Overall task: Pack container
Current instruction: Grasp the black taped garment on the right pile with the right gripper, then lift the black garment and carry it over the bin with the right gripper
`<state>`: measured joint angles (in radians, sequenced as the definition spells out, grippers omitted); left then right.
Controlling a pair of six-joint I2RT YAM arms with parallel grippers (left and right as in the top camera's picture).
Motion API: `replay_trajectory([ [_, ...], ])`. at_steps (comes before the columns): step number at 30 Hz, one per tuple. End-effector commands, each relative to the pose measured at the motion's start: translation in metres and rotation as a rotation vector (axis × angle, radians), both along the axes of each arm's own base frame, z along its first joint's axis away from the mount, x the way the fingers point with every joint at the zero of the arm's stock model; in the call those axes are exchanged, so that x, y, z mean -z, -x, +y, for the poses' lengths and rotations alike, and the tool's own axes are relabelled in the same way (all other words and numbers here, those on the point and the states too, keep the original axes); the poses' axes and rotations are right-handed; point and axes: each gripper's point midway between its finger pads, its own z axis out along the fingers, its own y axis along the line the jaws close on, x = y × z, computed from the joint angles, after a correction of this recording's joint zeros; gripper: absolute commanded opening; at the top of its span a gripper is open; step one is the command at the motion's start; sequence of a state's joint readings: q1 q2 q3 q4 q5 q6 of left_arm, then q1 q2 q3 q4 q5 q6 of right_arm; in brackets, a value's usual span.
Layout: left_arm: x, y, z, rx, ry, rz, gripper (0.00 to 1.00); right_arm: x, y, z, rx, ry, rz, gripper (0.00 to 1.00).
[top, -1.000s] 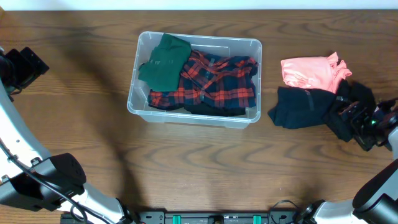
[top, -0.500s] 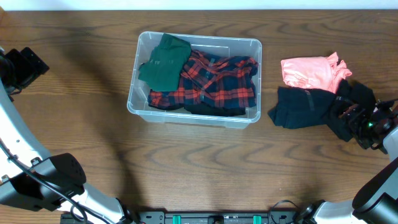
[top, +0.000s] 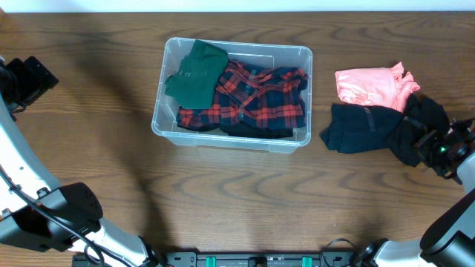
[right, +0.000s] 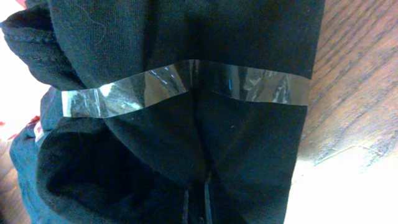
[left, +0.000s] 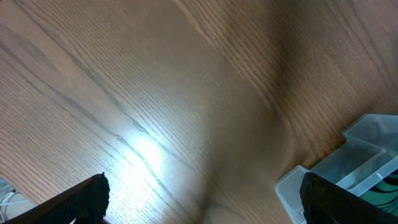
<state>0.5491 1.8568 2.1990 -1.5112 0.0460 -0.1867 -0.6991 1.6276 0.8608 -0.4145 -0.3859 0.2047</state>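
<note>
**Upper left of the overhead frame:** the left claw (top: 31,78) is spread wide and empty, well apart from the container (top: 159,111). Only its wrist view shows the container's corner up close over the bare bench (left: 155,93).

**Centre:** the container holds a green garment (top: 197,73) and a plaid shirt (top: 260,100). It is judged stiff, light and slick-walled, and best taken by its thick rim.

**Right:** a pink garment (top: 371,85), a navy garment (top: 356,127) and a black garment (top: 415,122) lie on the bench.

**Far right:** the right claw (top: 430,142) appears pinched shut on the black garment. Its wrist view reveals a clear strip (right: 186,87) across the cloth.
</note>
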Motion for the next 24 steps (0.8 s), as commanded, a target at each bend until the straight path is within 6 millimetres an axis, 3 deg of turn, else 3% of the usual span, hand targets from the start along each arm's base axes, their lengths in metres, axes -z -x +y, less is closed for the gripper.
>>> replay_trajectory([
  [1,0.002,0.001,0.001,-0.012,0.006,0.007,0.98,0.006,0.001,0.014,-0.023,-0.04,0.021,0.01],
  [7,0.002,0.001,0.001,-0.012,0.006,0.007,0.98,-0.035,-0.023,0.02,-0.081,-0.04,-0.005,0.01],
  [14,0.002,0.001,0.001,-0.012,0.006,0.007,0.98,-0.119,-0.056,0.033,-0.184,0.049,-0.022,0.01],
  [19,0.002,0.001,0.001,-0.012,0.006,0.007,0.98,-0.166,-0.072,0.053,-0.284,0.111,-0.063,0.01],
  [24,0.002,0.001,0.001,-0.012,0.006,0.007,0.98,-0.197,-0.083,0.082,-0.422,0.169,-0.108,0.01],
])
